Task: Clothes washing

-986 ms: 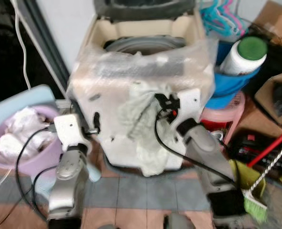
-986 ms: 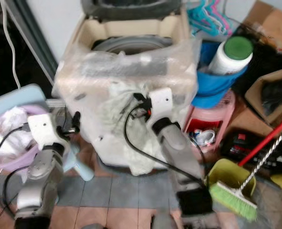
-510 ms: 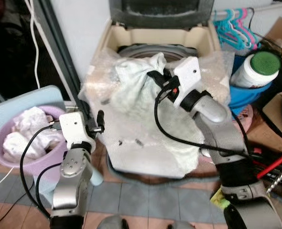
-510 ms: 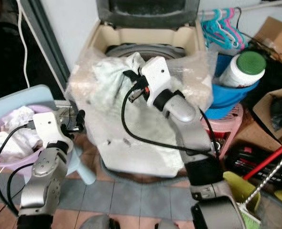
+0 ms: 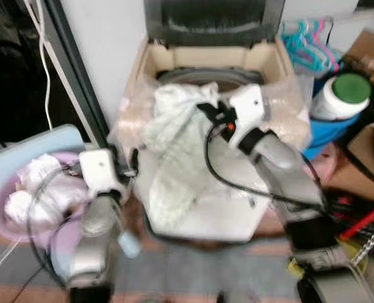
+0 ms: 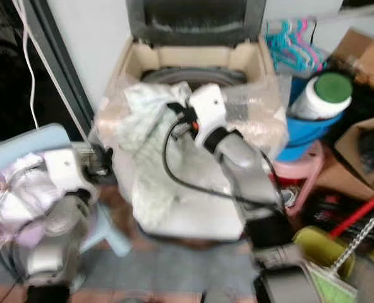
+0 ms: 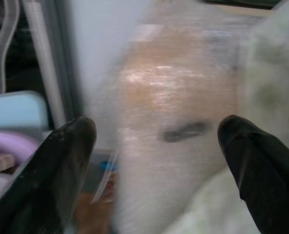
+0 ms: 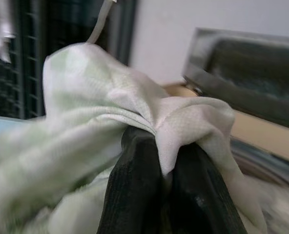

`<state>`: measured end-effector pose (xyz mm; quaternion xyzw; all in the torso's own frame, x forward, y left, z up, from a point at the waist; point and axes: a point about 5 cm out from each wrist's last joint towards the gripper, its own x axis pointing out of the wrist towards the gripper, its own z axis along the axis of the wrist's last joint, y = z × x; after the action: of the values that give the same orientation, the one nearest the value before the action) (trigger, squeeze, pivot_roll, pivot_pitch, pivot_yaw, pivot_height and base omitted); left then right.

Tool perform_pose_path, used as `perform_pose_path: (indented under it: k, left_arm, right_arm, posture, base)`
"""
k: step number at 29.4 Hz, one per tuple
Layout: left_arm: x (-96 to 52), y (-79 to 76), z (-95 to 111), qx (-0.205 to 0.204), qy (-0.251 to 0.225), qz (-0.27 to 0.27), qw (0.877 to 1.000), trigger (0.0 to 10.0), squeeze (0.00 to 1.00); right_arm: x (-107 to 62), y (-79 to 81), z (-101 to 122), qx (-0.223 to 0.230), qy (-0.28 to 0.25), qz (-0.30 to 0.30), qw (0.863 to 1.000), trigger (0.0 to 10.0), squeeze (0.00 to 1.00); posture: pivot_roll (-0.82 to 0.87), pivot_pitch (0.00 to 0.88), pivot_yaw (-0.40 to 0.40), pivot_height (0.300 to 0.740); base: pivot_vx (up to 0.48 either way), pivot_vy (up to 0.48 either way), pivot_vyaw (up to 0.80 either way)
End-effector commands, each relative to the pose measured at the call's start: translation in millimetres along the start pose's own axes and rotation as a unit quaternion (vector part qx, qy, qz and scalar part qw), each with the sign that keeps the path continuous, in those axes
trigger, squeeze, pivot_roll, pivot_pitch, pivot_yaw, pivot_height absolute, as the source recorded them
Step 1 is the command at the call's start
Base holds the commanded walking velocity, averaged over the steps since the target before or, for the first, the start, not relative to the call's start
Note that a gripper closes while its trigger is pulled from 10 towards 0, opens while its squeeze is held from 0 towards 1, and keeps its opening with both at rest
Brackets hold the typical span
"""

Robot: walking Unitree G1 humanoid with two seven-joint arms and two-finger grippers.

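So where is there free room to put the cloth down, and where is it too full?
The open drum of the washing machine, behind the right gripper that clamps the pale green cloth, looks free. The purple basin by the left gripper is full of laundry. The floor on the right is cluttered.

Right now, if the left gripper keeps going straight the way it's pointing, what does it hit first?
Most likely the plastic-wrapped front of the washer, which sits straight ahead between the open fingers of the left gripper. The pale cloth hangs just to one side. The view is blurred, so depth is uncertain.
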<state>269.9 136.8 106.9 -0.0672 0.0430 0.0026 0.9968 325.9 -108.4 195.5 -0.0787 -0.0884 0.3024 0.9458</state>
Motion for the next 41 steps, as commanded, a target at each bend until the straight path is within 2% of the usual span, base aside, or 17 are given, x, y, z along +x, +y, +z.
perform_pose_path:
  k: [1,6,8,12,16,17,18,19,23,25,27,30,32,37,39,40,41]
  left_arm:
    - [0.6,4.9,2.2,0.0,-0.002,0.006,1.0,10.0,0.0]
    - [-0.6,5.1,0.2,-0.003,0.004,0.012,1.0,10.0,0.0]
    - [-0.8,5.7,0.1,-0.002,0.004,0.015,1.0,10.0,0.0]
    - [0.5,4.7,-0.9,-0.004,0.009,0.013,1.0,10.0,0.0]
    - [2.2,3.0,-1.4,-0.004,0.01,0.011,1.0,10.0,0.0]
    - [2.4,1.6,-0.9,0.003,0.008,0.015,1.0,10.0,0.0]
    - [2.2,1.5,-0.7,0.005,0.007,0.019,1.0,10.0,0.0]
    - [2.1,1.5,-0.6,0.007,0.006,0.021,1.0,10.0,0.0]
    - [-1.8,7.5,-0.9,0.009,0.005,0.043,0.999,10.0,0.0]
    - [-3.6,10.6,-2.0,0.01,0.007,0.056,0.998,10.0,0.0]
    - [-4.0,11.4,-2.4,0.01,0.008,0.06,0.998,10.0,0.0]
    - [-1.4,6.9,-0.3,0.022,0.001,0.059,0.998,10.0,0.0]
    - [-1.2,6.2,0.6,0.024,-0.001,0.06,0.998,10.0,0.0]
    - [-1.3,2.6,-0.4,0.024,0.004,0.047,0.999,10.0,0.0]
    - [-0.8,2.2,-0.1,0.025,0.004,0.044,0.999,10.0,0.0]
    - [-0.4,2.5,0.4,0.026,0.003,0.042,0.999,10.0,0.0]
    - [-0.4,2.5,0.4,0.026,0.003,0.042,0.999,10.0,0.0]
  right_arm:
    - [5.2,4.3,9.6,0.001,-0.019,0.005,1.0,10.0,0.0]
    - [7.4,-5.2,13.0,0.059,-0.033,-0.062,0.996,10.0,0.0]
    - [10.4,-10.7,14.4,0.052,-0.029,-0.068,0.996,10.0,0.0]
    - [30.1,-27.0,39.6,-0.086,-0.044,-0.018,0.995,10.0,0.0]
    - [51.0,-68.3,85.2,-0.11,-0.077,-0.089,0.987,10.0,0.0]
    - [51.7,-95.1,125.8,-0.116,-0.132,-0.169,0.97,10.0,0.0]
    - [49.1,-103.9,141.7,-0.123,-0.156,-0.2,0.959,10.0,0.0]
    - [47.1,-109.0,151.4,-0.127,-0.172,-0.218,0.952,10.0,0.0]
    - [22.1,-138.6,212.0,-0.18,-0.262,-0.316,0.894,10.0,0.0]
    - [16.4,-146.1,220.7,-0.172,-0.277,-0.326,0.887,10.0,0.0]
    - [18.1,-148.3,215.3,-0.157,-0.274,-0.32,0.893,10.0,0.0]
    - [34.5,-134.4,151.7,-0.13,-0.2,-0.27,0.933,10.0,0.0]
    - [37.1,-128.3,131.5,-0.109,-0.18,-0.257,0.943,10.0,0.0]
    - [33.8,-80.5,45.4,-0.034,-0.084,-0.17,0.981,10.0,0.0]
    - [27.1,-66.5,30.7,-0.015,-0.069,-0.149,0.986,10.0,0.05]
    - [22.8,-58.5,23.4,0.0,-0.058,-0.141,0.988,10.0,0.75]
    - [22.8,-58.5,23.4,0.0,-0.058,-0.141,0.988,10.0,0.75]
  posture:
    - [-0.05,0.024,0.071,0.74]
    - [-0.05,0.024,0.068,0.74]
    - [-0.05,0.024,0.067,0.74]
    - [-0.06,0.024,0.072,0.74]
    - [-0.06,0.023,0.071,0.74]
    - [-0.05,0.012,0.049,0.74]
    - [-0.04,0.012,0.044,0.74]
    - [-0.04,0.012,0.044,0.74]
    - [-0.03,0.016,0.032,0.74]
    - [-0.04,0.02,0.027,0.74]
    - [-0.04,0.019,0.026,0.74]
    - [-0.04,0.025,0.025,0.74]
    - [-0.04,0.03,0.027,0.74]
    - [-0.06,0.058,0.03,0.74]
    - [-0.06,0.055,0.032,0.74]
    - [-0.06,0.052,0.034,0.74]
    - [-0.06,0.052,0.034,0.74]
  base:
    - [0.461,0.0,0.0]
    - [0.356,0.0,0.0]
    - [0.0,0.0,0.0]
    - [0.0,0.0,0.0]
    - [0.0,0.0,0.0]
    - [0.0,0.0,0.0]
    - [0.0,0.0,0.0]
    - [0.0,0.0,0.0]
    - [0.0,0.0,0.0]
    - [0.0,0.0,0.0]
    - [0.0,0.0,0.0]
    - [0.0,0.0,0.0]
    - [0.0,0.0,0.0]
    - [0.0,0.0,0.0]
    - [0.0,0.0,0.0]
    - [0.0,0.0,0.0]
    - [0.0,0.0,0.0]
